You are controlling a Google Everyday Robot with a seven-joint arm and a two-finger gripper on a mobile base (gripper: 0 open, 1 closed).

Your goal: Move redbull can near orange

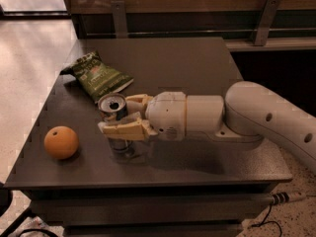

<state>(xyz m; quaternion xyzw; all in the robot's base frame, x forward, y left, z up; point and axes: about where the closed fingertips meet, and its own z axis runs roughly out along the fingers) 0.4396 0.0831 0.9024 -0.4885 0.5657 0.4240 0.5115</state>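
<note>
The redbull can point(113, 108) stands upright near the table's front, its open silver top showing. My gripper point(118, 116) reaches in from the right and is shut on the can, one finger behind it and one in front. The orange point(61, 142) lies on the table at the front left, about a hand's width left of the can. The can's lower body is partly hidden by the front finger.
A green snack bag point(98, 76) lies behind the can, toward the back left. The dark table point(197, 63) has its front edge close below the can and its left edge just past the orange. A wooden rail runs along the back.
</note>
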